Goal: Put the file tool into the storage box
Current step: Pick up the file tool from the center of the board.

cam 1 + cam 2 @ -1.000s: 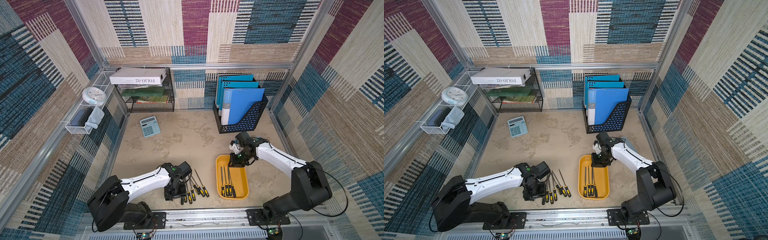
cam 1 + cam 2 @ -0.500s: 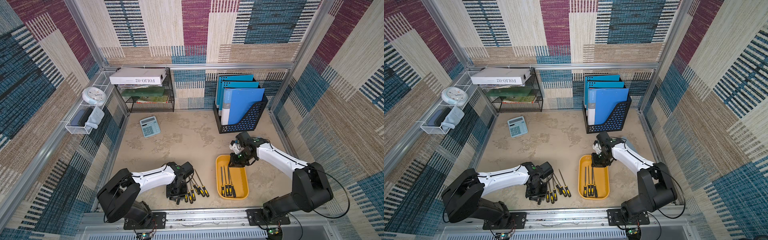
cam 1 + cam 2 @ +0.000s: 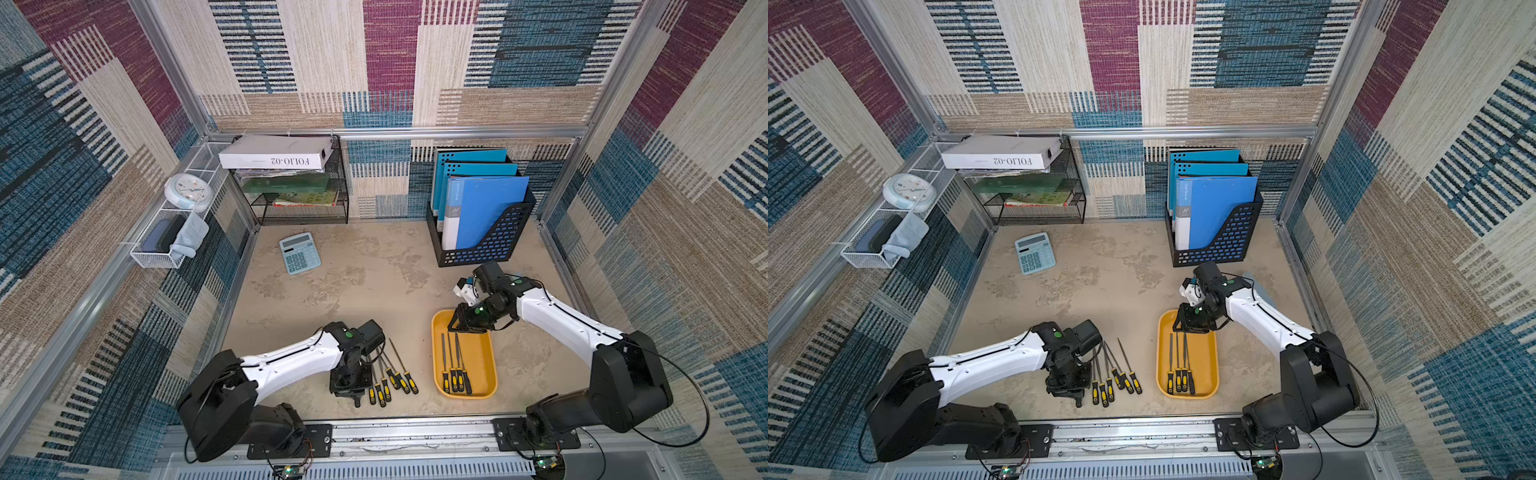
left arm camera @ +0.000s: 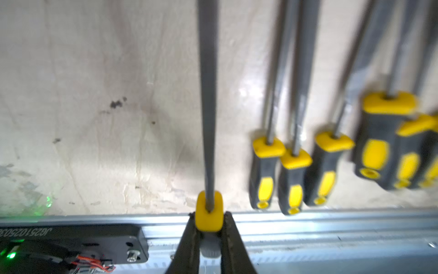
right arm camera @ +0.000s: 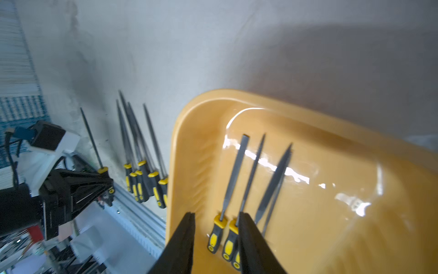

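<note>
Left wrist view shows the left gripper (image 4: pixel 208 219) clamped on the yellow-collared handle of a file (image 4: pixel 207 95) beside the loose files (image 4: pixel 294 166) by the table's (image 3: pixel 353 282) robot-side edge, while the right gripper (image 5: pixel 215 214) hangs empty, jaws apart, over the far end of the yellow storage box (image 5: pixel 355 170) holding the stored files (image 5: pixel 233 175).

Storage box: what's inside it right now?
At least three files lie side by side in the storage box, handles at its near end. The right gripper hangs over its far end, hiding that part.
</note>
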`<state>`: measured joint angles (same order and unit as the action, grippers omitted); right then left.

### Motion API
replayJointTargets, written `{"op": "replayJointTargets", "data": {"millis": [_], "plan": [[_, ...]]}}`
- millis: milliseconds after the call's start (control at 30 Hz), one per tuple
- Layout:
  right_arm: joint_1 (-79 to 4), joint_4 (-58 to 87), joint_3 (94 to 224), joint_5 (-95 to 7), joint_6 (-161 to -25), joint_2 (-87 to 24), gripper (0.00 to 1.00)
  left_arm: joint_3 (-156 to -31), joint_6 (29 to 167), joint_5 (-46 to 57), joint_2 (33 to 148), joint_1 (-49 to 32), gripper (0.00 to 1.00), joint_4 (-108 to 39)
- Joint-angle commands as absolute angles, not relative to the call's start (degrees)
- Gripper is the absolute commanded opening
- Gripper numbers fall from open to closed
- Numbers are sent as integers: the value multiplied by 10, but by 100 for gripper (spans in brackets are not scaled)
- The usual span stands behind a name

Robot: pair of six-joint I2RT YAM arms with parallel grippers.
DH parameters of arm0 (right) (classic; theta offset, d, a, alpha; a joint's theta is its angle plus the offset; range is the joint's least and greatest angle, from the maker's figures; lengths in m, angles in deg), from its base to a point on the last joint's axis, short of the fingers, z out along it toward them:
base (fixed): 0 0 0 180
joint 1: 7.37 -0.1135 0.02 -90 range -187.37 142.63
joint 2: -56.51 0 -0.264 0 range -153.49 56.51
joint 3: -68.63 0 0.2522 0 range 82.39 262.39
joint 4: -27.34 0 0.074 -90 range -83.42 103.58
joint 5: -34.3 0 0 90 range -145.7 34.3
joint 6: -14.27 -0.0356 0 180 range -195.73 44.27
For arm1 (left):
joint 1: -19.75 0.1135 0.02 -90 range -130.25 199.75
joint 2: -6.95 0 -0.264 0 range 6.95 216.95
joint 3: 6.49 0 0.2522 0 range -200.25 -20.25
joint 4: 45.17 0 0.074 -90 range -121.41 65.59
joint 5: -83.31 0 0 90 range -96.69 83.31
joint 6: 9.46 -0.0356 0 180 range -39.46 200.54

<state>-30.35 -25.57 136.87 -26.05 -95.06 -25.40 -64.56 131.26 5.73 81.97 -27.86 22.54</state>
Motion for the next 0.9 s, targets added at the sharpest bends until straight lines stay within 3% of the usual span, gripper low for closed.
{"op": "replayJointTargets", "data": {"millis": [0,233,867], "plan": [[-307,-163,1352,-122,-993,-237,41,-662,1268,88,760,-278,5,225],[-337,16,1320,-8,-1115,-207,47,-705,1253,251,742,-280,6,94],[-430,89,1308,-26,-1180,-225,42,-760,1230,289,800,-282,3,72]]}}
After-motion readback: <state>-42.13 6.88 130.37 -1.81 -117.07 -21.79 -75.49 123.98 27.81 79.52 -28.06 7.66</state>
